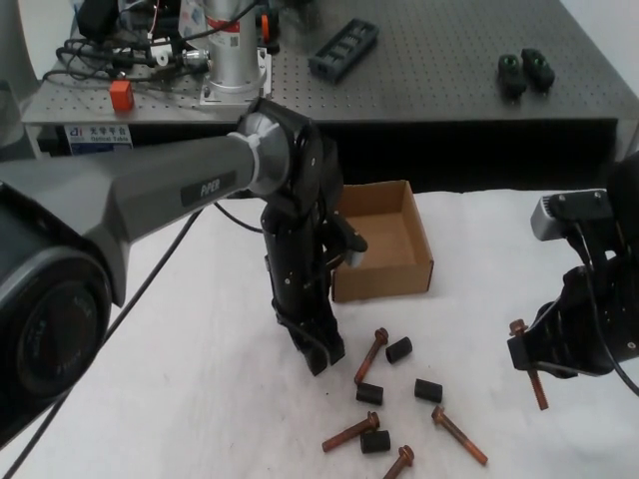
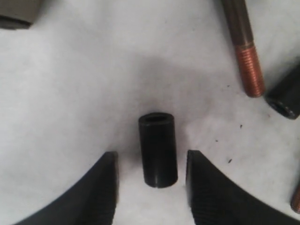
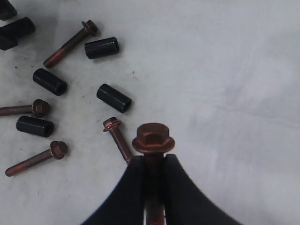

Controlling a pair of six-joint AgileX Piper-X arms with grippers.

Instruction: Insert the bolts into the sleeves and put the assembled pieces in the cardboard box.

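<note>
1. On the white cloth [image 1: 200, 399], we see a black sleeve [image 2: 158, 150] lying between the fingers [image 2: 101, 187] of the left gripper [image 2: 151, 161]. Jaws are spread, with a gap on each side and no contact.
2. The right gripper [image 3: 153, 161] is clenched on a copper bolt [image 3: 153, 139]. The shank is pinched between the tips and the hex head sticks out past them, off to the right of the pile.
3. We count four loose bolts [image 3: 121, 140] scattered on the cloth between the two grippers, with loose sleeves [image 3: 114, 98] mixed in among them.
4. The cardboard box [image 1: 384, 279] sits open-topped just behind the pile, next to the left arm.
</note>
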